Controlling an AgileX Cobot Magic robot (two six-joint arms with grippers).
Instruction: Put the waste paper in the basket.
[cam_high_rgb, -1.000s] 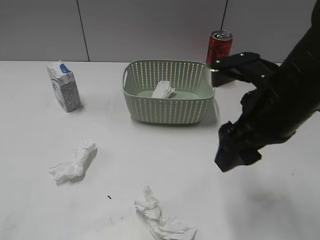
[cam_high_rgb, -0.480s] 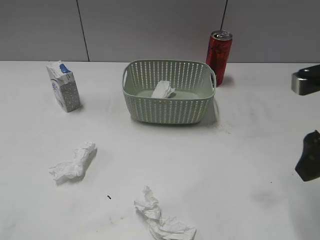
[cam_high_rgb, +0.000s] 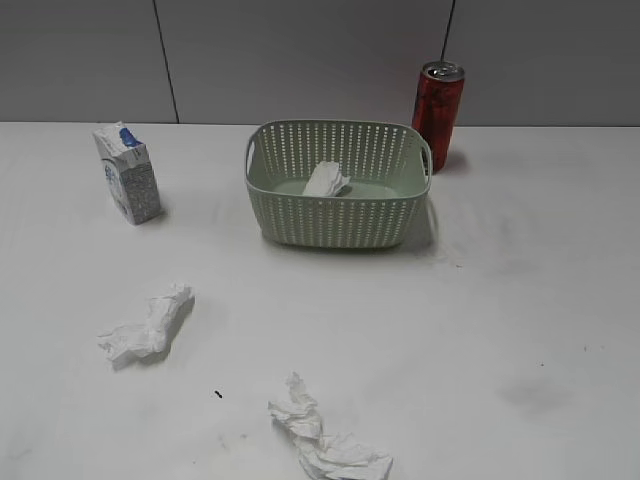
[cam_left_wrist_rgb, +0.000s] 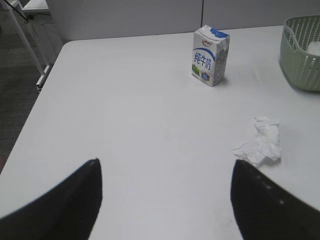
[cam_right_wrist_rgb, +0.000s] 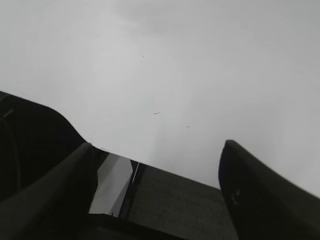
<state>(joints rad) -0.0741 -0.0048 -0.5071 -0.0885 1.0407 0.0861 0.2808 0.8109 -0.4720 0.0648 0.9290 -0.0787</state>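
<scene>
Both arms are off the exterior view: the left gripper (cam_left_wrist_rgb: 165, 200) hangs wide open and empty over bare table (cam_left_wrist_rgb: 125, 110), and the right gripper (cam_right_wrist_rgb: 155, 200) gapes empty at the table's near edge. The waste paper (cam_high_rgb: 326, 180) already sits inside the basket (cam_high_rgb: 340, 215), so the job looks done. Two other white scraps lie well apart, with open room all round.

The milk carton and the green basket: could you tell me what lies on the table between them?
Nothing lies there. In the exterior view the stretch between the milk carton and the basket is bare white table; the waste paper is already inside the basket.
</scene>
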